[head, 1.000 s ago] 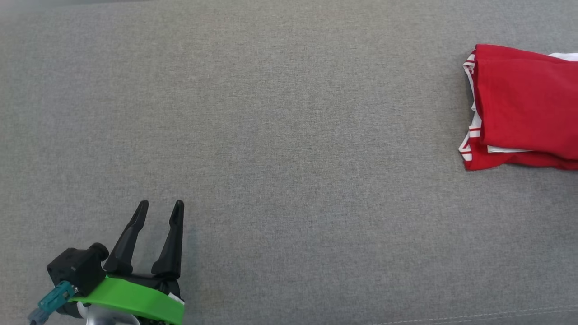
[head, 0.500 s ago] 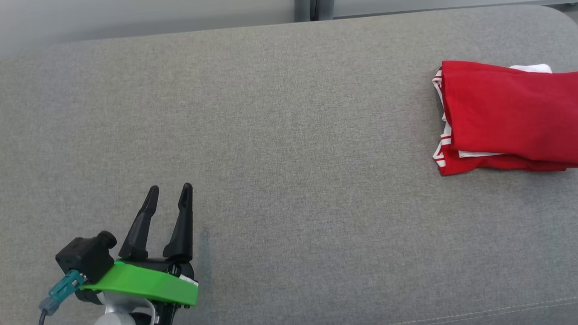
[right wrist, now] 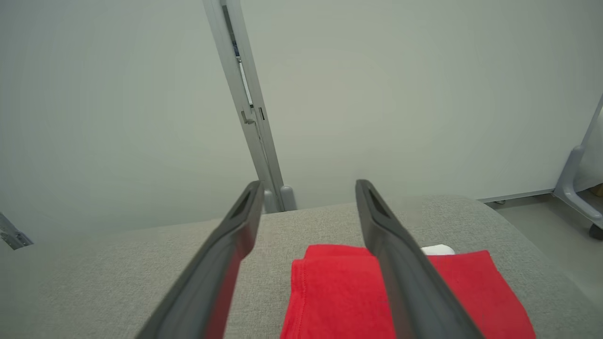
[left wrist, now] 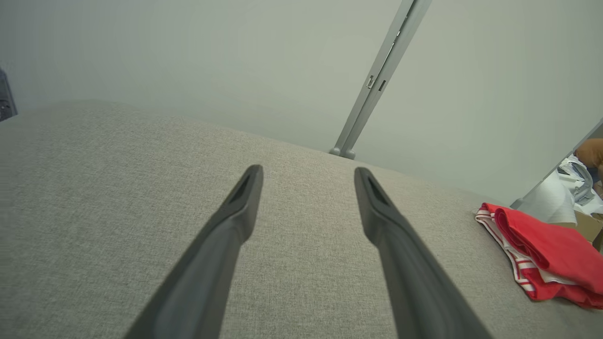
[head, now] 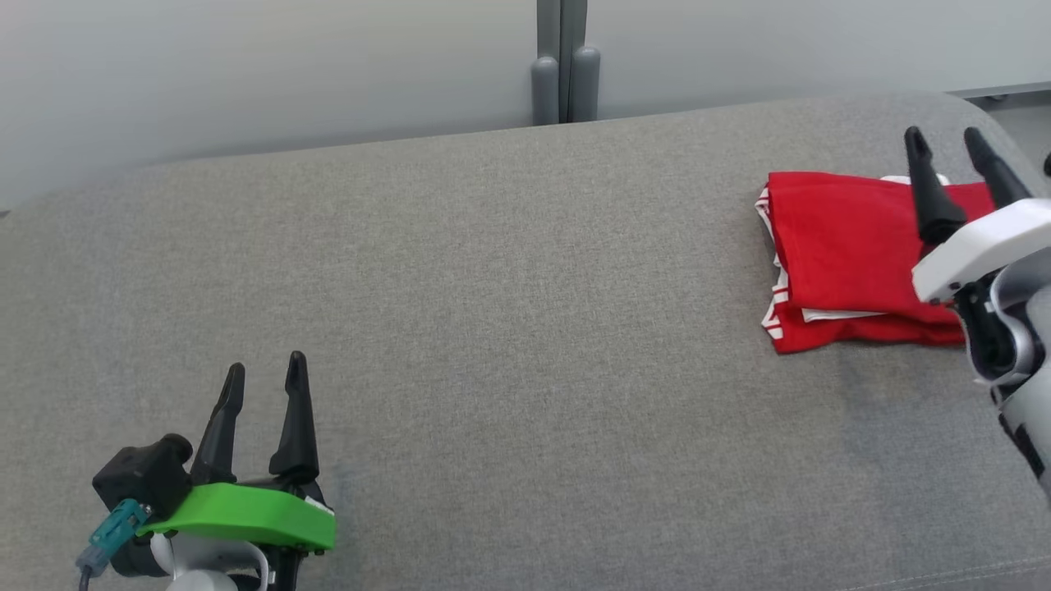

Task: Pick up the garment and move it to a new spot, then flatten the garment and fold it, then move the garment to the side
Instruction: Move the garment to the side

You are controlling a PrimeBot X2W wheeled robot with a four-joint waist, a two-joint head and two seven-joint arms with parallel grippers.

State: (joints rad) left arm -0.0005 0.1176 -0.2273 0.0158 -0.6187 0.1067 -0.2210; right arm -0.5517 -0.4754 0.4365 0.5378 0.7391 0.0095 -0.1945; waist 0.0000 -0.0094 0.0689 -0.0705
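Folded red garment [head: 846,246] sits just under and ahead of my right gripper [head: 943,135]. Fingers spread, nothing pinched. Reckon it's parked at edge of grey cushion [head: 525,287], job only starting. Left gripper [head: 266,363] spread too, empty, garment well off to its right.

The right hand [right wrist: 307,184], fingers apart and empty, points over the folded red garment [right wrist: 330,292] on the grey cushion [right wrist: 118,273].
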